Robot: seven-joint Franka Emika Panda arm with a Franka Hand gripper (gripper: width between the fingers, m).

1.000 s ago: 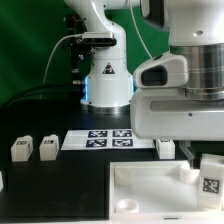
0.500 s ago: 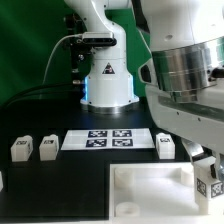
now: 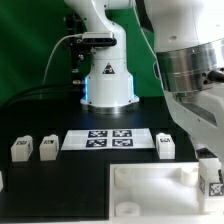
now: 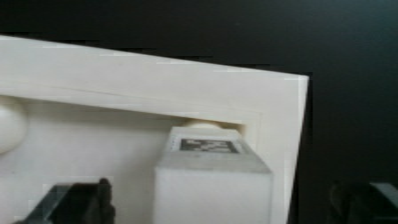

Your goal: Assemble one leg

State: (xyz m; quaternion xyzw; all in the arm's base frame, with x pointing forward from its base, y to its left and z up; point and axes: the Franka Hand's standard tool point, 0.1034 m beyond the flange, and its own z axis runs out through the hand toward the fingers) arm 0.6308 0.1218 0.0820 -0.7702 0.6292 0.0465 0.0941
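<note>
1. Gripper (image 4: 222, 205): the wrist view shows two dark fingertips (image 4: 75, 203) low in the frame, spread wide, with the leg (image 4: 217, 165) between them. No contact visible on either side, so I read the jaws as apart and holding nothing. The exterior view hides the fingers behind the arm's bulk.
2. The leg: small white block, tag face toward the wrist camera, standing at a corner of the large white plate (image 4: 160, 85). Its far end points at that corner's socket. Whether it is seated there or only resting against it, cannot tell.
3. In the exterior view the same leg (image 3: 212, 186) sits at the far right edge of the plate (image 3: 150, 195), low beside the arm.
4. Key relation: the leg lies directly ahead of the wrist, centred in the finger gap, long axis running away from the hand toward the socket.
5. Judgement: the coming move depends on this centring; any closing would meet the leg's side faces squarely.
6. Spare legs (image 3: 30, 148) lie far left, another (image 3: 166, 146) just right of the marker board (image 3: 108, 137).
</note>
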